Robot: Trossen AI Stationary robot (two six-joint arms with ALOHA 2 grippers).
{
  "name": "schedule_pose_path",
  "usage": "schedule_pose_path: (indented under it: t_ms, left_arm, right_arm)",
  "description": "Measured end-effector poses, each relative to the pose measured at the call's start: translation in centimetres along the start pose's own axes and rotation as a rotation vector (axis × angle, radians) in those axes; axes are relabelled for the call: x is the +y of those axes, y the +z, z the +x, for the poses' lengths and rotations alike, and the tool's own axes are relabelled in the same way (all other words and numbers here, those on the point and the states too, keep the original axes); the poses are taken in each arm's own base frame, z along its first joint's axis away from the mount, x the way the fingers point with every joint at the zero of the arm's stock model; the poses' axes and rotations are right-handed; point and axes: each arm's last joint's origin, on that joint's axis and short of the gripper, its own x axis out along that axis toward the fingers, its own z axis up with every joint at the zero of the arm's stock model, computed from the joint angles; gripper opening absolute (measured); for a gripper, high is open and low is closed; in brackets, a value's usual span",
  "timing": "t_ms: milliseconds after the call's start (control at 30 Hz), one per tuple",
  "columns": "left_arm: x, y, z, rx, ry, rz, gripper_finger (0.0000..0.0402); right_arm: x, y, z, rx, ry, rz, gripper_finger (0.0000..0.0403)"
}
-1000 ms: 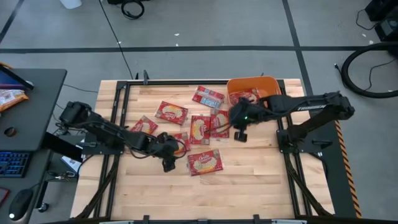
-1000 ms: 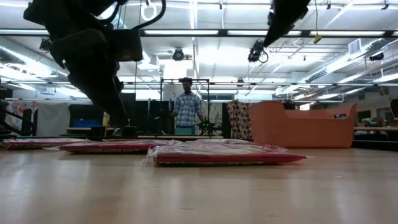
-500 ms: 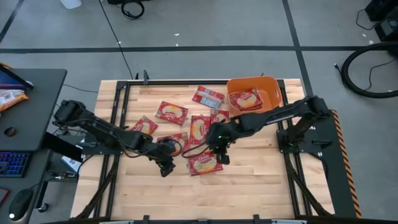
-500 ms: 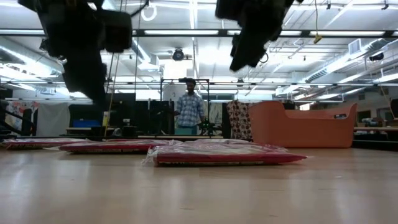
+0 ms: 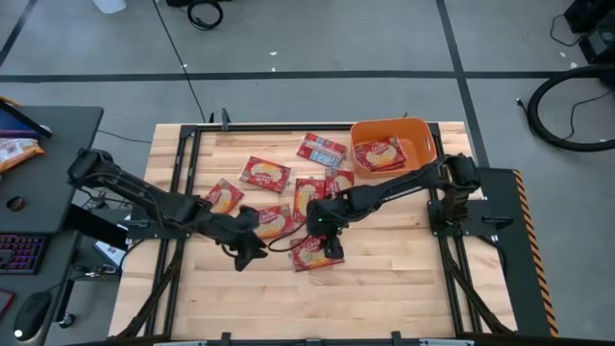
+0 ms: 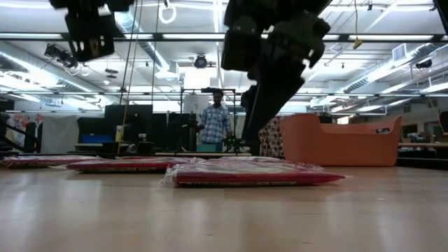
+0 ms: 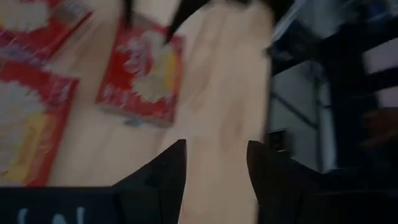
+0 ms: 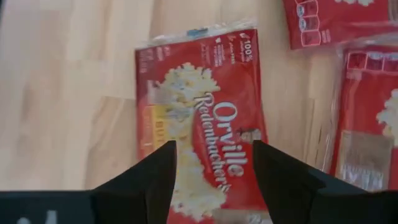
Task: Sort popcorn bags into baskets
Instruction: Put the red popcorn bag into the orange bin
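Popcorn bags are lying spread over the middle of the wooden table, most of them flat and close together, some overlapping. One bag is lying nearest the front edge, a little apart from the others. The right gripper is hanging directly over this bag, and in the right wrist view the bag is showing between its two fingers, which are spread apart and are holding nothing. I cannot tell if the fingers are touching the bag. The left gripper is hovering above bare wood, just beside another bag; its fingers are parted too, with only table between them. The orange basket is standing at the far right corner of the table, and bags are lying inside it. In the low view a person is standing in the room behind the table.
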Motion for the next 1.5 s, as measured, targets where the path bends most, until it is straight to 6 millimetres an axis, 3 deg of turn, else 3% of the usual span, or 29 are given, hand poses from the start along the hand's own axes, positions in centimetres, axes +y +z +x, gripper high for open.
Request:
schedule_pose_path:
  t_ms: [433,800,933,1167,1333,1500]
  left_arm:
    - [-2.2,1.1,-4.6,-0.159,-0.244,-0.041,0.0172]
    - [-2.8,1.5,-5.6,-0.231,-0.313,-0.053,0.0172]
    - [-2.8,1.5,-5.6,-0.228,-0.316,-0.053,0.0172]
    - [-2.9,1.5,-5.6,-0.227,-0.318,-0.054,0.0172]
    - [-2.8,1.4,-5.5,-0.222,-0.310,-0.045,0.0172]
    - [-2.5,1.3,-5.4,-0.220,-0.267,-0.034,0.0172]
  right_arm:
    - [-0.6,0.4,1.7,-0.047,-0.087,-0.153,0.0182]
    - [-2.1,-0.5,4.0,0.027,-0.063,-0.110,0.0172]
    - [-2.1,-0.6,4.0,0.041,-0.106,-0.135,0.0132]
    - [-2.4,-0.7,3.9,0.052,-0.136,-0.100,0.0014]
    - [-2.2,-1.0,2.6,0.081,-0.160,-0.070,0.0011]
    - [-1.5,-1.4,-1.3,0.149,-0.227,-0.066,0.0006]
